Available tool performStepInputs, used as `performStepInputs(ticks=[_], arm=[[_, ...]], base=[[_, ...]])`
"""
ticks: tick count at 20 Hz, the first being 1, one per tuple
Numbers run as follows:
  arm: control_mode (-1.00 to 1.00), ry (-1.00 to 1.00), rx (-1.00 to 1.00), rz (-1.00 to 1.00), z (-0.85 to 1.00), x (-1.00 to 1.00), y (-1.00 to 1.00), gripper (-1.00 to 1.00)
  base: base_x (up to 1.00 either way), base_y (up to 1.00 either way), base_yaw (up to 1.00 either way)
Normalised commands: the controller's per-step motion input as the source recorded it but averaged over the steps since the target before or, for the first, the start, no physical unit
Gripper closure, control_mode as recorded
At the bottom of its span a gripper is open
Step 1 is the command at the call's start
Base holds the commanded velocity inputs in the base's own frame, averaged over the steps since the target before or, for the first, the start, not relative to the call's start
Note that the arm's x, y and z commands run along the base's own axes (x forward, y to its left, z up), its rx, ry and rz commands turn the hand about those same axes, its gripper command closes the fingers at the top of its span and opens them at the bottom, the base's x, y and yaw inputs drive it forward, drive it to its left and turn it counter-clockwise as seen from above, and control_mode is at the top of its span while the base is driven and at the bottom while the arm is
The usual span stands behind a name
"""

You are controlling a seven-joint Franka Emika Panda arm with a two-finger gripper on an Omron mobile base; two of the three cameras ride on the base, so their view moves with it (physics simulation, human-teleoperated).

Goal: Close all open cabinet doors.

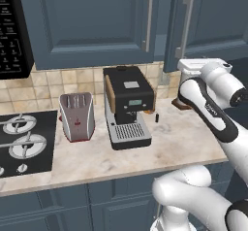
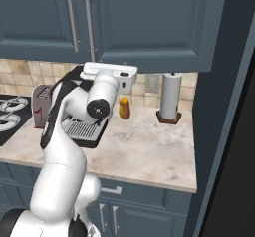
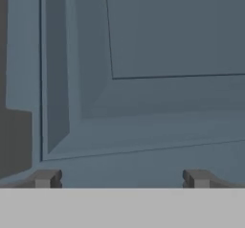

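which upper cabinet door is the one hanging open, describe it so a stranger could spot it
Start at the coffee machine on the counter and look up and right. The cabinet door there is slate-blue with a silver bar handle. Unlike the flush door beside it, it swings out from the row, its lower edge hanging forward.

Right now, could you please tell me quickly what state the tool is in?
Tool: open and holding nothing; its two fingertips stand wide apart, facing the lower corner of an upper cabinet door.
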Motion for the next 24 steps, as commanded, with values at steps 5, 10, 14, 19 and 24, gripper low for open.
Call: performStepInputs(ticks=[5,10,14,19,24], arm=[[-1.00,-0.04,0.00,0.00,0.00,0.22,0.00,-1.00],[-1.00,-0.04,0.00,0.00,0.00,0.24,0.00,-1.00],[-1.00,-0.05,0.00,0.00,0.00,0.27,0.00,-1.00],[-1.00,-0.03,0.00,0.00,0.00,0.26,0.00,-1.00],[-1.00,-0.01,0.00,0.00,0.00,0.28,0.00,-1.00]], base=[[0.00,0.00,0.00],[0.00,0.00,0.00],[0.00,0.00,0.00],[0.00,0.00,0.00],[0.00,0.00,0.00]])
